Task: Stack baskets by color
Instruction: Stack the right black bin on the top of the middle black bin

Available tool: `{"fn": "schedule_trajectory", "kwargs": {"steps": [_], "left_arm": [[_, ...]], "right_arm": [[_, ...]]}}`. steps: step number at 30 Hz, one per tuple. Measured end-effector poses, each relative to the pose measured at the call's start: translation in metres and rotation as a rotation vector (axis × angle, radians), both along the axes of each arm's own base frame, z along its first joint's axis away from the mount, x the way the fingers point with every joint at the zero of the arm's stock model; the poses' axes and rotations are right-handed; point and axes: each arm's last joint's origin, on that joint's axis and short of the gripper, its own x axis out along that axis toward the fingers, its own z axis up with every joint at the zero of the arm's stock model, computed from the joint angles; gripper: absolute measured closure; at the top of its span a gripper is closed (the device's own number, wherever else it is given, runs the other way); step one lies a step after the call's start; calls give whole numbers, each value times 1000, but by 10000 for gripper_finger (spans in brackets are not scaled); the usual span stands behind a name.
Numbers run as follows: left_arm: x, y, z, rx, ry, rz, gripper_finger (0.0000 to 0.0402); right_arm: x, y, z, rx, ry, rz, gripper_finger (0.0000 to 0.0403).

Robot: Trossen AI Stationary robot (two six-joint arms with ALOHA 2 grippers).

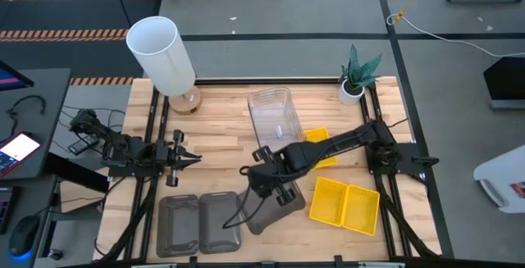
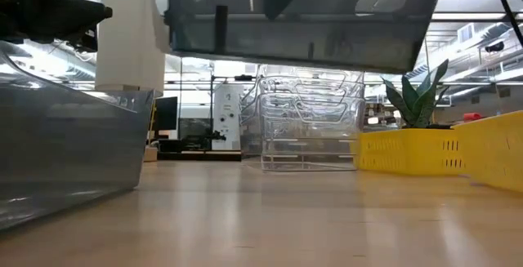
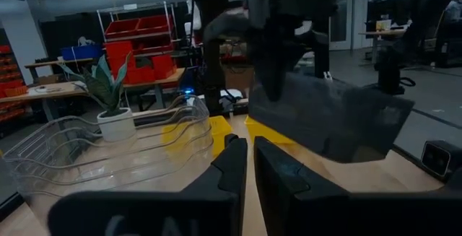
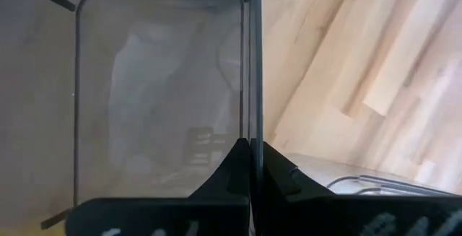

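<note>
Smoky-grey basket (image 1: 275, 211), thin stiff light plastic, likely slippery, hangs tilted above the bench's front edge, its rim wall pinched by the closed right gripper (image 1: 271, 178); left gripper (image 1: 190, 159) nearly shut, empty.

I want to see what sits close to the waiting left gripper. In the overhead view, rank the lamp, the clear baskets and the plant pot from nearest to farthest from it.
From the left gripper:
1. Lamp, behind it at the table's far left.
2. Clear baskets, across the middle, toward the far edge.
3. Plant pot, at the far right corner.
</note>
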Motion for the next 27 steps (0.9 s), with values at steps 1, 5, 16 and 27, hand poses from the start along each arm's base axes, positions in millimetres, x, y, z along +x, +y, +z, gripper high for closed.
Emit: {"fn": "schedule_trajectory", "kwargs": {"steps": [1,5,16,27], "left_arm": [[0,0,1,-25,-5,-2,367],[0,0,3,-274,-19,-34,373],[2,-2,27,-448,47,-79,386],[42,-23,60,-303,431,26,383]], "right_arm": [[1,-3,0,20,8,0,400],[2,-7,-1,69,26,13,400],[-2,-12,-22,92,56,65,400],[-11,-11,-38,132,62,95,400]]}}
